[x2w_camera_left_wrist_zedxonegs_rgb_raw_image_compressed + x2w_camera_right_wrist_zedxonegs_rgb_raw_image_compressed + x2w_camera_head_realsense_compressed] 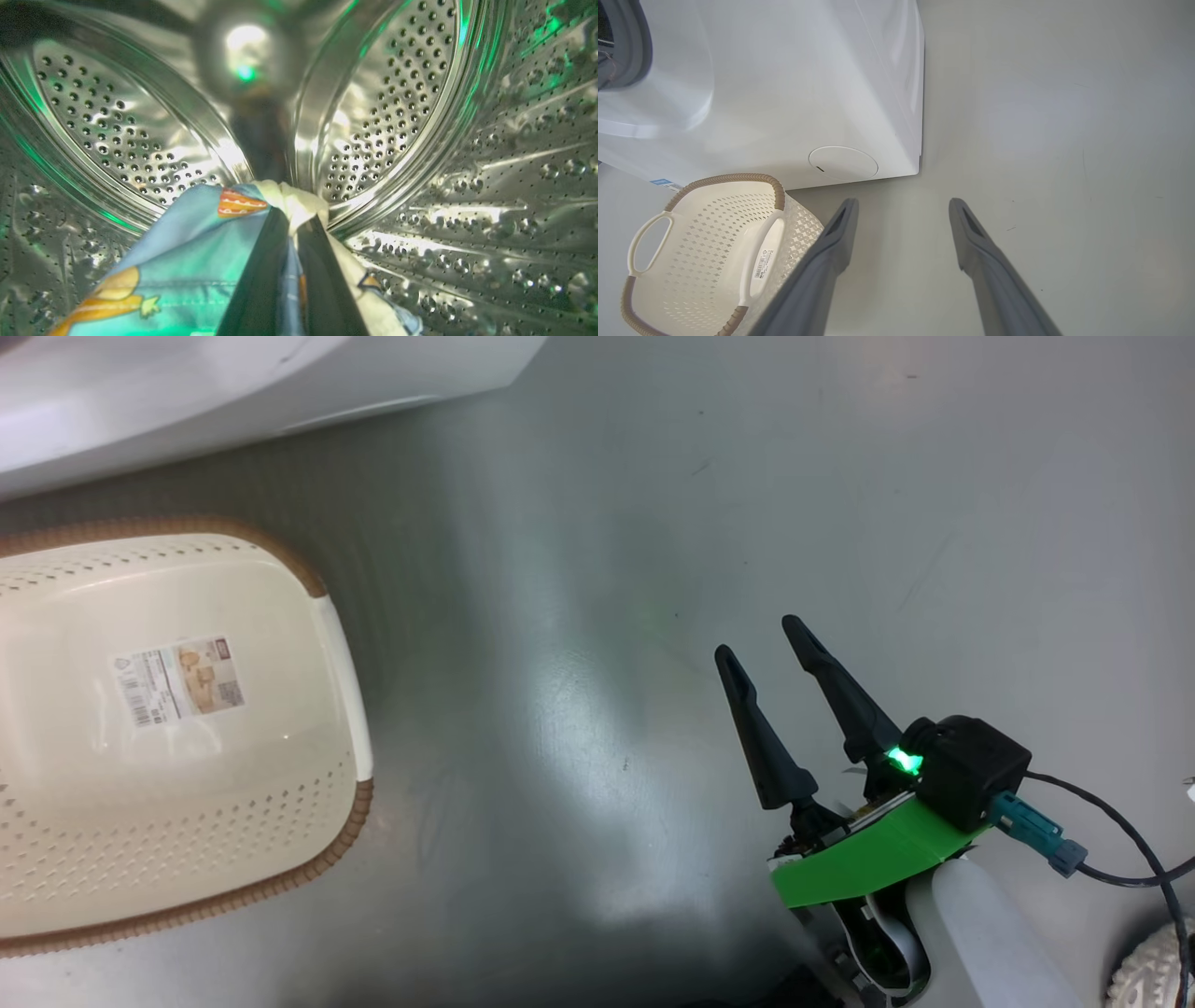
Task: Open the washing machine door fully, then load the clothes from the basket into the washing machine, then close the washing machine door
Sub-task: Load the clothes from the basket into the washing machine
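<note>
One left claw [294,219] pinching soft clothes [187,266] | perforated steel drum [402,93]

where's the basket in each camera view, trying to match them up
head view: basket at the left edge, partly cut off.
left wrist view: looks into the drum, left end effector shut on the clothes.
right wrist view: basket at lower left, before the washing machine.
shared landmark: the label on the basket floor, head and right wrist views.
</note>
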